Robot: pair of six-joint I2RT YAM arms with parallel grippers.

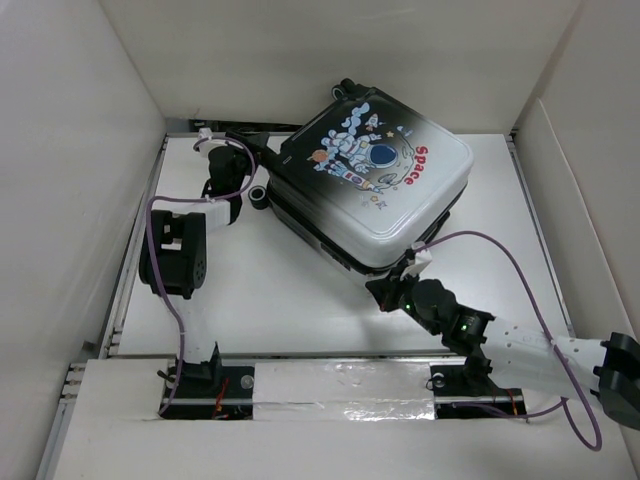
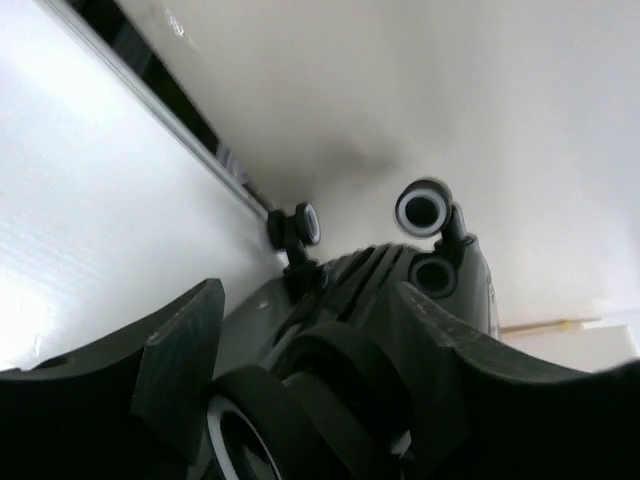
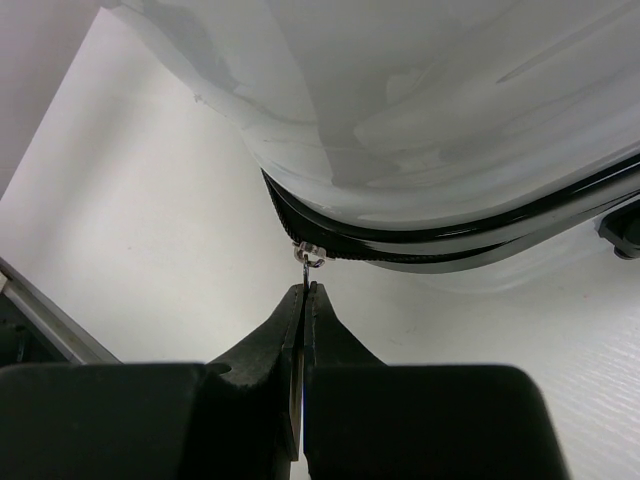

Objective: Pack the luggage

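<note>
Top external view: one small hard-shell suitcase [image 1: 370, 185], with a glossy shell shading from black to white and printed with a cartoon astronaut and red "SPACE" lettering, is recorded lying flat and closed. It is set print side up on the white table [image 1: 280, 300], between the two grippers.

Left gripper [image 1: 262, 144]: placed at the wheeled end of the suitcase. In the left wrist view its jaws are seen set wide apart. A black caster wheel with a pale ring [image 2: 255, 435] is lodged between the fingers [image 2: 180, 350]; whether the pads press on it cannot be told. Two further black wheels are noted beyond the fingertips, one ahead and to the right [image 2: 425, 205] and one ahead and to the left [image 2: 300, 225]. Both stand out from the dark end of the shell, with the white wall [image 2: 400, 90] behind them.

Right gripper [image 1: 385, 290]: placed at the near white corner of the suitcase. In the right wrist view the jaws are seen fully closed, and a small silver metal zip pull [image 3: 311, 258] is pinched at the very fingertips. The black zip line [image 3: 420, 245] is seen directly ahead of the tips, running along the seam under the white shell.
</note>
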